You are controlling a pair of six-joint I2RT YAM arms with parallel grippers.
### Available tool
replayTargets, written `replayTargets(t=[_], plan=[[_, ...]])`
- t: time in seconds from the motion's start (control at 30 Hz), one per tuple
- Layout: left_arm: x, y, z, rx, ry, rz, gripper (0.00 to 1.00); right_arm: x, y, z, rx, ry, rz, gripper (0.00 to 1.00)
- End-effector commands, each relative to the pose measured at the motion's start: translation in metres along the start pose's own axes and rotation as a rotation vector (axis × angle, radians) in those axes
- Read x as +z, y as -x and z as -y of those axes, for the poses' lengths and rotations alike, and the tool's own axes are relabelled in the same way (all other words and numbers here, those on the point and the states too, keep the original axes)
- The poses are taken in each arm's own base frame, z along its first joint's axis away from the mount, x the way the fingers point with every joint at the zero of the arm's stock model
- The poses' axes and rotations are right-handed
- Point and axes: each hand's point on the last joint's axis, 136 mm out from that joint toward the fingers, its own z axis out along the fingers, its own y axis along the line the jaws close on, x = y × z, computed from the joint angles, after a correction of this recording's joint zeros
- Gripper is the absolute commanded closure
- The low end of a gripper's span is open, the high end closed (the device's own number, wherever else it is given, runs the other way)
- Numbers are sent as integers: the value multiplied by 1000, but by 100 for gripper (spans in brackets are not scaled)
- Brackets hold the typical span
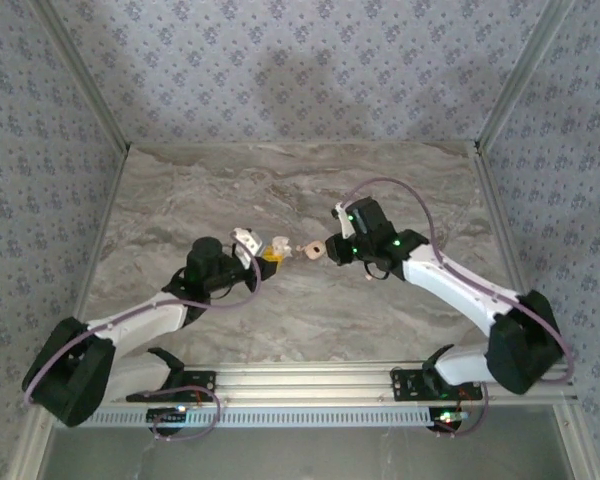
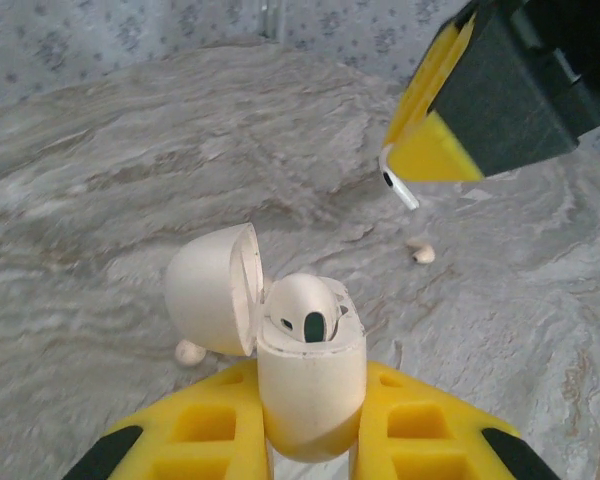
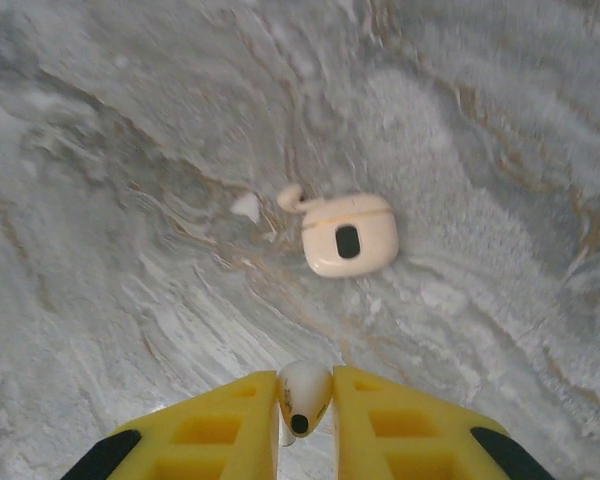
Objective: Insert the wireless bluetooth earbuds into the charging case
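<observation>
My left gripper (image 2: 312,395) (image 1: 270,251) is shut on the charging case (image 2: 310,385), a cream shell held upright above the table. Its round lid (image 2: 208,300) hangs open to the left. One white earbud (image 2: 305,305) with a dark oval sits in the case's mouth. My right gripper (image 3: 305,390) (image 1: 330,249) is shut on the other earbud (image 3: 302,392), pinched between the yellow fingers, dark spot facing the camera. In the left wrist view the right gripper (image 2: 425,150) hovers up and to the right of the case, the earbud's stem (image 2: 400,188) poking out below it.
A cream-peach rounded piece (image 3: 348,235) with a dark oval lies on the marble table (image 3: 130,250) under the right gripper, a small white bit (image 3: 246,207) beside it. Small cream specks (image 2: 421,254) (image 2: 190,351) lie on the table near the case. Patterned walls (image 1: 300,60) enclose the table.
</observation>
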Motion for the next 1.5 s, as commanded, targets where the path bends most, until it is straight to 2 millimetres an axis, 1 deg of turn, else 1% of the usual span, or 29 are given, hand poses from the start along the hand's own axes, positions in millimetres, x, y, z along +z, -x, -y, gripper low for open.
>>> replayTargets(t=[0.0,0.1,0.23,0.4,0.63,0.97,1.27,1.47], plan=[[11,41,16,95,-85,107,88,-26,27,-7,-70,32,168,77],[21,49,26,111,-145,117,88,-46,36,-18,-92,91,247,77],[32,56,35,112,-192,138,88,-65,44,-29,-114,143,326,77],[40,62,43,108,-228,147,88,-76,51,-38,-122,191,390,76],[43,73,45,86,-247,198,88,-76,58,-49,-111,258,427,76],[43,85,49,77,-266,235,88,-73,59,-52,-94,280,435,76],[42,88,49,72,-268,251,88,-71,62,-58,-85,318,438,76],[41,92,50,73,-272,263,88,-68,60,-56,-81,310,434,76]])
